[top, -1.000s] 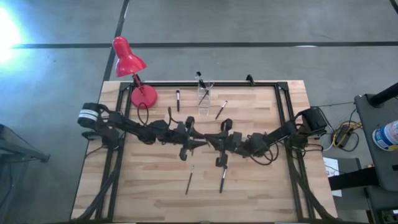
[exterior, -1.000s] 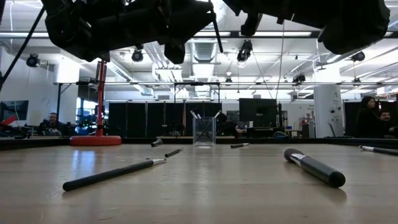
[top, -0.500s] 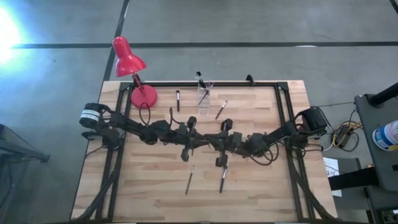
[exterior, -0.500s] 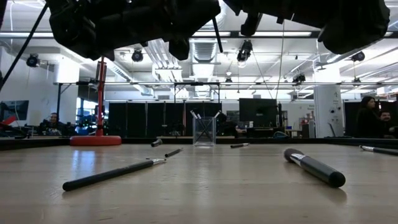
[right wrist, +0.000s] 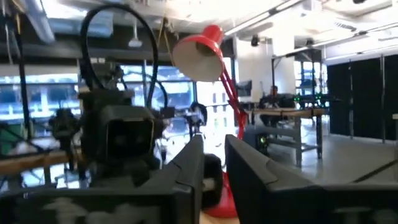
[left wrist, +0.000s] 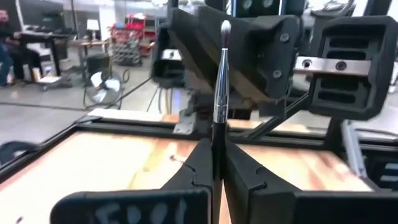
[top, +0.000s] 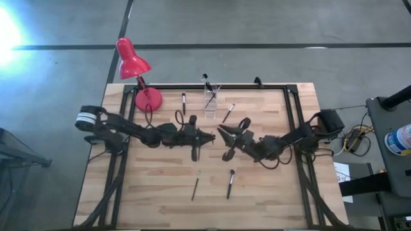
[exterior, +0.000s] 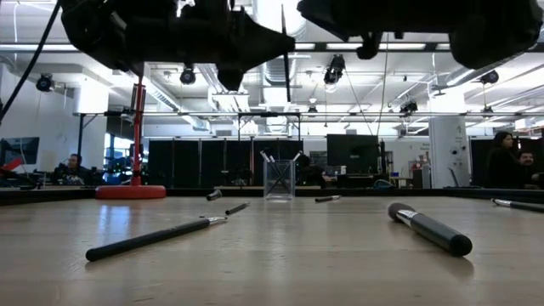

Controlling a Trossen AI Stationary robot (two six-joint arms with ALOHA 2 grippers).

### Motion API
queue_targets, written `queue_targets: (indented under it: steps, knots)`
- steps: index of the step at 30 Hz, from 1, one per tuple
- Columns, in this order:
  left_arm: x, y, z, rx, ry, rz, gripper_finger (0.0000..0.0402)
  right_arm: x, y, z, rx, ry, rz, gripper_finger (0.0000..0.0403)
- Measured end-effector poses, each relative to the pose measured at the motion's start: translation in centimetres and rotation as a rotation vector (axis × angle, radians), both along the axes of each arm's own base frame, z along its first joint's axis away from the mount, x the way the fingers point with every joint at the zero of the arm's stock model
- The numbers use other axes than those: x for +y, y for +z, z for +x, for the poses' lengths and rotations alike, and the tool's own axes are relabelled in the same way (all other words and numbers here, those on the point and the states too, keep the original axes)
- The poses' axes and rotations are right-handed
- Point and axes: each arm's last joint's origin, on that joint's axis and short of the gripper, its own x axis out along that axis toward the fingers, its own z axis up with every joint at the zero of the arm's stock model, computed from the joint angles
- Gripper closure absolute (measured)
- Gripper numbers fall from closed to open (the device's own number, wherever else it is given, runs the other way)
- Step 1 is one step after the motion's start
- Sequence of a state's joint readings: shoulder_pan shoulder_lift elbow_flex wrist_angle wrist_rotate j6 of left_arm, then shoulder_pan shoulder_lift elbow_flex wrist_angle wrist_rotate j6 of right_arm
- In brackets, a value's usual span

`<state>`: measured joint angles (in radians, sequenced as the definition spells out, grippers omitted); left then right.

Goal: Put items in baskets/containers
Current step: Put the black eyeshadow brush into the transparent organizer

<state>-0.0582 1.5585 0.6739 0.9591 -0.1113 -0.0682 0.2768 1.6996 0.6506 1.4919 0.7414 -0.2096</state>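
Above the table's middle, my left gripper is shut on a thin dark brush with a silver ferrule. The same brush shows as a thin upright line in the low view. Facing it from the right, my right gripper is open, and its fingers have nothing between them. The clear cup stands at the far middle with a few brushes in it. Loose brushes lie flat on the wood: a thin one and a thicker one near the front, plus two beside the cup. My left gripper pinches the brush's dark handle just below the ferrule between its two fingers. The fingers come level from the table's left and lie across the brush. The brush stands about upright, bristle tip up, lifted clear of the table.
A red desk lamp stands on its round base at the far left corner. A black frame runs along the table's far and side edges. People sit in the room beyond the table.
My left gripper has shut on the brush and taken hold of it. My right gripper has opened, let go of the brush, turned its wrist and drawn back a little toward the table's right edge. The brush stays upright, now in the left gripper alone.
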Motion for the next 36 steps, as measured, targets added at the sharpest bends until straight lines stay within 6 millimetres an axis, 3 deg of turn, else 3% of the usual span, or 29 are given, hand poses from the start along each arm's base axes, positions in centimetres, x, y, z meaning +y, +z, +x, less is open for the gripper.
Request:
queue_targets:
  steps: [6, 15, 20, 27, 36]
  knots:
    - [1.3, 0.6, -0.7, 0.065, 0.045, -0.001, 0.0389, -0.7, 0.2, -2.5, 0.188, 0.097, -0.053, 0.031]
    - [3.8, 0.8, -1.5, 0.164, 0.131, -0.001, 0.0389, -3.0, -1.0, -6.4, 0.349, 0.217, -0.047, 0.0387]
    - [5.8, 1.2, -1.6, 0.247, 0.211, 0.013, 0.0389, -4.3, -2.7, -8.2, 0.396, 0.175, -0.046, 0.0394]
    - [9.2, 2.4, -0.9, 0.282, 0.33, 0.04, 0.0389, -5.6, -3.9, -9.1, 0.383, 0.148, -0.055, 0.0394]
    - [14.8, 2.1, 2.5, 0.358, 0.417, 0.076, 0.0389, -5.7, -3.8, -9.0, 0.385, 0.163, -0.081, 0.0394]
